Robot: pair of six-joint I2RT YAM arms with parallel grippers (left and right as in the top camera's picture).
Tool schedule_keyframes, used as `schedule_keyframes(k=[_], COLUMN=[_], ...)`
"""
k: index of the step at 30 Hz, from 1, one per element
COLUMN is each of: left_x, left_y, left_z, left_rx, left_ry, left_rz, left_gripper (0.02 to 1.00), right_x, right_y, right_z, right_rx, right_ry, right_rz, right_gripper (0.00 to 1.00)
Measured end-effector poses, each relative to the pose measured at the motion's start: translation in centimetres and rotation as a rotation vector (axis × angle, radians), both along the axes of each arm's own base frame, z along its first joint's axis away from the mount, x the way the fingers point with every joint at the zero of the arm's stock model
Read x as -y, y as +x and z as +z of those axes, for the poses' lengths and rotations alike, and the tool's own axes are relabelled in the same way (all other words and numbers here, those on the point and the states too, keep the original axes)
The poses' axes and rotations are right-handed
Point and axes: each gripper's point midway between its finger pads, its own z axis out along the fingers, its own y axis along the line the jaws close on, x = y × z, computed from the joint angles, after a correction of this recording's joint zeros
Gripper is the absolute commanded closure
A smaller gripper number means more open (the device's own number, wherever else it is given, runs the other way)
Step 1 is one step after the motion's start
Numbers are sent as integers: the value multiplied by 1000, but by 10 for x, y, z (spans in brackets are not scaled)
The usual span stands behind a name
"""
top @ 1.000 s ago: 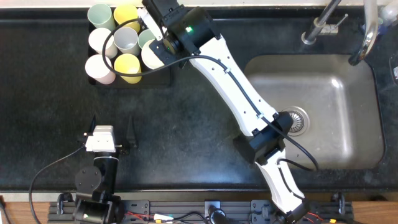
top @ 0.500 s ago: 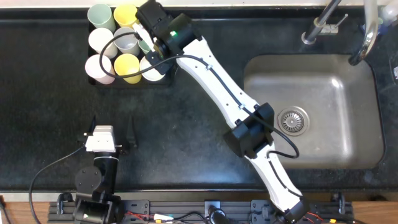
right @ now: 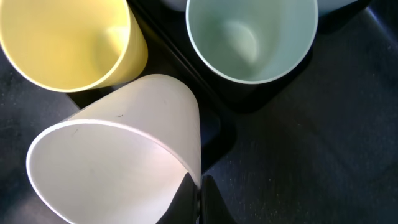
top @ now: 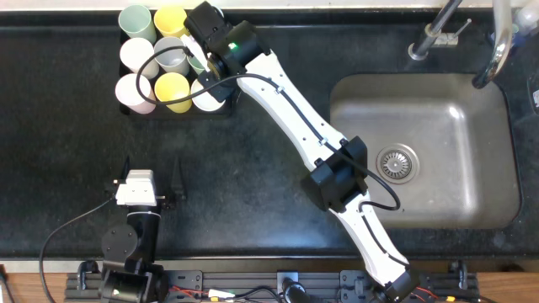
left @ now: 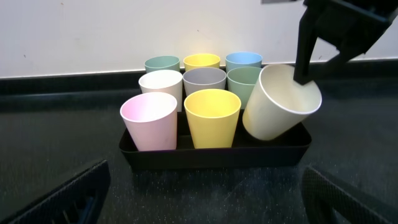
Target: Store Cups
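Cream cup (left: pixel 283 102) tilted at tray's (left: pixel 211 163) last free slot, clenched by R gripper (right: pixel 199 196) fingers; L gripper (top: pixel 152 172) fingers spread. Next: to be righted, lowered, released.

From above, the right arm (top: pixel 278 109) hides the blue cup (left: pixel 244 60) and most of the green cup (right: pixel 249 37) and part of the tilted cream cup (top: pixel 210 99). In the right wrist view the cream cup's rim and the yellow cup (right: pixel 62 43) run off the edge, and the right gripper (right: pixel 200 194) is cut to a dark sliver
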Motion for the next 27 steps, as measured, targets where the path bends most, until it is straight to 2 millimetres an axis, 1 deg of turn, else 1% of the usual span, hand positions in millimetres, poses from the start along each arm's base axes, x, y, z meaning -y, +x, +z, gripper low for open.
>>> schedule_keyframes(k=[9, 16, 17, 18, 19, 20, 21, 22, 27], left_x=[0, 0, 0, 0, 0, 0, 0, 0, 0], left_y=[0, 0, 0, 0, 0, 0, 0, 0, 0], left_z=[0, 0, 0, 0, 0, 0, 0, 0, 0], left_rx=[0, 0, 0, 0, 0, 0, 0, 0, 0], left_ry=[0, 0, 0, 0, 0, 0, 0, 0, 0], left_rz=[0, 0, 0, 0, 0, 0, 0, 0, 0], left_gripper=[20, 20, 20, 20, 20, 20, 20, 20, 20], right_x=[1, 3, 3, 3, 3, 4, 5, 5, 8], right_y=[1, 4, 4, 4, 4, 4, 5, 5, 7], right_z=[-29, -30, -30, -30, -30, -30, -30, -30, -30], right_rx=[-40, -43, -42, -44, -43, -43, -44, -44, -44], right_ry=[-36, -34, -34, -34, -34, -35, -34, -35, -35], right_rz=[-2, -11, -12, -14, -12, -15, -18, -19, -22], right_gripper=[958, 958, 814, 636, 443, 229, 86, 3, 5])
